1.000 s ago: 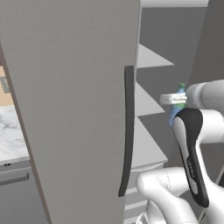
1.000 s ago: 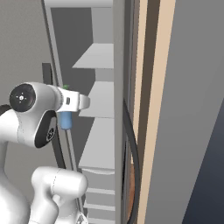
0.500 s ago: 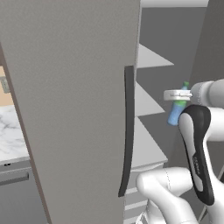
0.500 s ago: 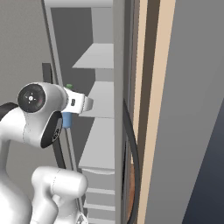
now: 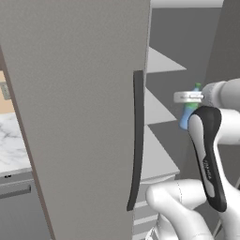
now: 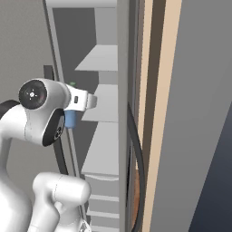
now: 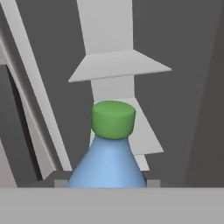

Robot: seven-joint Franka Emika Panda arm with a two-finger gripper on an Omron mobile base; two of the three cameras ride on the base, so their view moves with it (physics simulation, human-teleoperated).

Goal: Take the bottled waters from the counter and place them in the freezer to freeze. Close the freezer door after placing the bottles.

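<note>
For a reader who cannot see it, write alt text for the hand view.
A blue bottle with a green cap sits held in the tool, close to the camera. Behind it, white shelves step up inside the open grey freezer.

blue bottle | green cap | before open freezer shelves

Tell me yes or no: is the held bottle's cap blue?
No: the cap on the blue bottle is green, seen plainly in the hand view.

Freezer door stands open — white shelves ahead, bare room between them.
</note>
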